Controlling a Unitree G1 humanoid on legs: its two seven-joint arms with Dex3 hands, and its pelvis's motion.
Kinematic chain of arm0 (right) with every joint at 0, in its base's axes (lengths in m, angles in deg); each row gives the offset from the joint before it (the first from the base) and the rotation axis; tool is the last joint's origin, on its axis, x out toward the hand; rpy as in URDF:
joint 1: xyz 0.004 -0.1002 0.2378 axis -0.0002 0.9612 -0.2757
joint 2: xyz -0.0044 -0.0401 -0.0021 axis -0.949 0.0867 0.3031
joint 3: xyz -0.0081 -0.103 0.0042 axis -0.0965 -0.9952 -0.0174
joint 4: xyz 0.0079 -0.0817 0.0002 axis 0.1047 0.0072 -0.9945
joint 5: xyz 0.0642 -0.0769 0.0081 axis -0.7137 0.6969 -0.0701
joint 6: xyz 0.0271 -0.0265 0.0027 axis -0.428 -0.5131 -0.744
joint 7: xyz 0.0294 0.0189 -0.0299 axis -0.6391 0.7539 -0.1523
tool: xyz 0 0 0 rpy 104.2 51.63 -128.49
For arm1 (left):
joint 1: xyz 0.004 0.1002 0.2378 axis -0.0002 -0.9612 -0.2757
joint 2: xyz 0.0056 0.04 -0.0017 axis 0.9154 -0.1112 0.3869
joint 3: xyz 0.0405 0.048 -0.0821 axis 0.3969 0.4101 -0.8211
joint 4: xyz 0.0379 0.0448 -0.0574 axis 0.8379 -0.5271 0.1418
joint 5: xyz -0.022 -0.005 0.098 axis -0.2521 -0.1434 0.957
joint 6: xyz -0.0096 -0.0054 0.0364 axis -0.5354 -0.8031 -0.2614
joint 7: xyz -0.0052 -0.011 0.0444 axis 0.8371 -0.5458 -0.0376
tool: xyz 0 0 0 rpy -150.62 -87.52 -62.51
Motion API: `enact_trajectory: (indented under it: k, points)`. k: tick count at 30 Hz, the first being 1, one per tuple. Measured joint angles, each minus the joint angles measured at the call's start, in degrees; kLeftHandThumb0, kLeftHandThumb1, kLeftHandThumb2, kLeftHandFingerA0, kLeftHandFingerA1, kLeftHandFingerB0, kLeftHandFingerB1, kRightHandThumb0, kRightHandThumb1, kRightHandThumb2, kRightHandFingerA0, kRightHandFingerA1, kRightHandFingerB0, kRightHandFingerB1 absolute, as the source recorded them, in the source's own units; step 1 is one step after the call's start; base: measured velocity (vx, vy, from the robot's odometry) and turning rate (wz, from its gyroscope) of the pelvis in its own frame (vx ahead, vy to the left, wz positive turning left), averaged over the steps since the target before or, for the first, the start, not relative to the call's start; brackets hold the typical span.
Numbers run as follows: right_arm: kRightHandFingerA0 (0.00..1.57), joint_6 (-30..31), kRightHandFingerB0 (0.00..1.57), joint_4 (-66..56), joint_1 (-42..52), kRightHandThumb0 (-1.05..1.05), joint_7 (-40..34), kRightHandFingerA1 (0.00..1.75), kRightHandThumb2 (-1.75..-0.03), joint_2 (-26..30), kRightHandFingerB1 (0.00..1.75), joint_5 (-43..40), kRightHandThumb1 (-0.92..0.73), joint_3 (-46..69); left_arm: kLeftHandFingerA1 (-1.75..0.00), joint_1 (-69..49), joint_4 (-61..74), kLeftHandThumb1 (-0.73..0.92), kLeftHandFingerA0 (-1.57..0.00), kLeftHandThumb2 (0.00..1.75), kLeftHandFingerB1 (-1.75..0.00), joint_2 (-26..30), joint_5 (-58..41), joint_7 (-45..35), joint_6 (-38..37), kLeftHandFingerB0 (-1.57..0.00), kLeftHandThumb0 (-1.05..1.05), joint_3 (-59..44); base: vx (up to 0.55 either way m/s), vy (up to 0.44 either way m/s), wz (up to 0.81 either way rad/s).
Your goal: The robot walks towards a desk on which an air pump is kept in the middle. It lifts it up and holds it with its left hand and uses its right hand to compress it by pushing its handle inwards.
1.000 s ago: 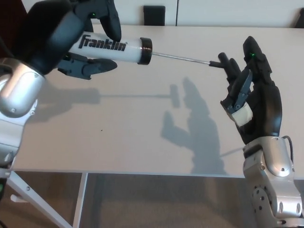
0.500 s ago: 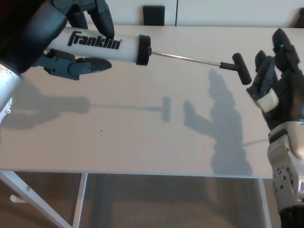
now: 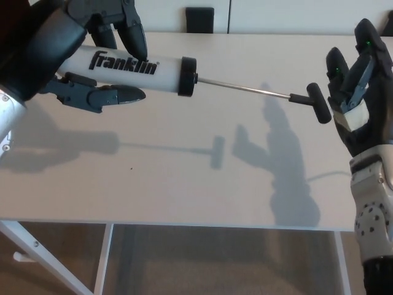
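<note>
The air pump (image 3: 132, 67) is up off the bench (image 3: 184, 178), held across the upper left of the frame with its white barrel running sideways. The left hand (image 3: 92, 61) is clenched around that barrel, fingers over the top and thumb underneath, which keeps the tube steady and level for a push along its length. The thin rod (image 3: 245, 89) is drawn out nearly full, sloping slightly down toward the right of the frame, ending in the black T-handle (image 3: 314, 102). The right hand (image 3: 359, 92) stands at the right edge, released, fingers apart and upright, palm turned toward the handle and just beside it; I can't tell if it touches. That flat palm looks set to shove the handle inward. The compression seems not yet begun.
</note>
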Motion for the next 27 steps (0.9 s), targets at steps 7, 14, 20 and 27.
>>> enact_trajectory:
  k: [7, 14, 20, 27]
  points:
    - [0.0, 4.58, 0.0, -4.36, 0.57, -0.94, 2.61, 0.07, -1.22, -0.7, 0.05, -5.27, -0.9, 0.41, -1.75, -0.02, -0.02, 0.62, -0.64, 0.51, -1.69, -0.01, -0.02, -0.02, 0.0, -0.51, -0.01, 0.03, 0.0, 0.0, 0.0]
    - [0.0, 9.77, 0.0, -10.52, 3.74, -0.94, 5.59, 0.09, -1.2, -0.74, 0.06, -10.66, -0.85, 0.21, -1.75, -0.65, -0.23, 0.65, -0.64, 0.48, -1.63, 0.17, -0.1, -0.16, 0.0, -0.51, -0.01, 0.02, 0.0, 0.0, 0.0]
    - [0.0, 12.69, 0.0, -11.94, 4.84, -0.94, 6.27, 0.08, -1.21, -0.72, 0.05, -13.42, -0.88, 0.52, -1.75, -0.9, -0.25, 0.62, -0.64, 0.51, -1.69, 0.25, -0.39, -0.64, 0.06, -0.53, 0.0, -0.04, 0.0, 0.0, 0.0]
    - [0.0, 14.13, 0.0, -12.73, 5.7, -0.93, 6.7, 0.08, -1.2, -0.97, 0.05, -14.43, -0.88, -0.36, -1.75, -1.0, -0.26, 0.62, -0.64, 0.52, -1.7, 0.25, -1.05, -0.8, 0.05, -0.51, 0.0, -0.15, 0.0, 0.0, 0.0]
